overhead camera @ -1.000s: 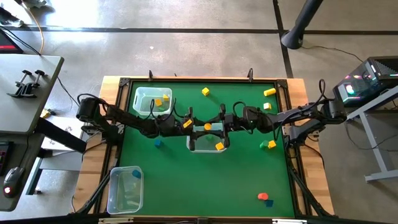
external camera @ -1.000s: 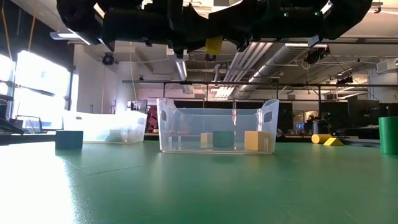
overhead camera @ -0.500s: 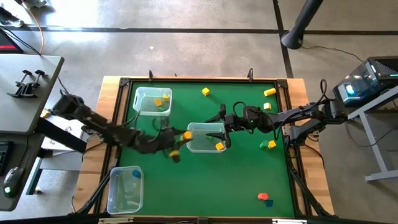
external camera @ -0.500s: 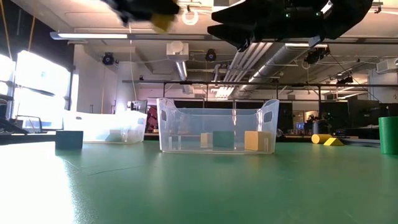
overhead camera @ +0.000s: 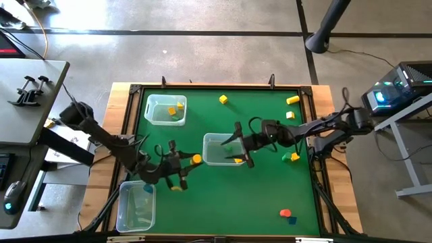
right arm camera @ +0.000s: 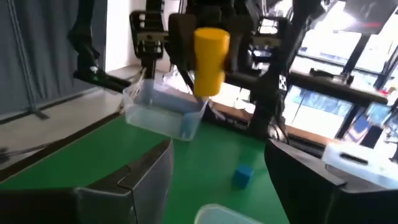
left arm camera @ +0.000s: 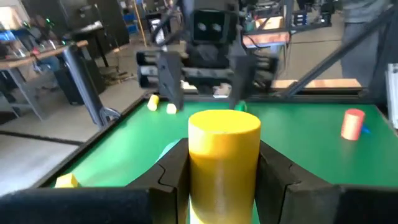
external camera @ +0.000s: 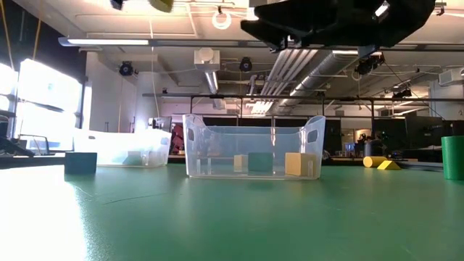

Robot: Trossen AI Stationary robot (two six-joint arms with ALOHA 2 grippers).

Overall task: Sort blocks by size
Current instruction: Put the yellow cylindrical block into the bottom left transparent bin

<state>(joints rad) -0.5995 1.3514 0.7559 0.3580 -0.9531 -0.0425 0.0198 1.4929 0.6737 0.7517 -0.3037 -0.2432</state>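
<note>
My left gripper grips the yellow cylinder; right gripper fingers open over the middle bin. I'd release low, centred over the near-left bin.

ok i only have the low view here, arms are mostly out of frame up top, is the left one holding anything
Observer: Yes. The left gripper is shut on a yellow cylinder, upright between its fingers.
Operator: where is it over the table
Observer: In the high view the left gripper hangs between the middle bin and the bin at the near left corner.
Operator: and the right one
Observer: The right gripper is open and empty, above the middle bin's right side.
</note>
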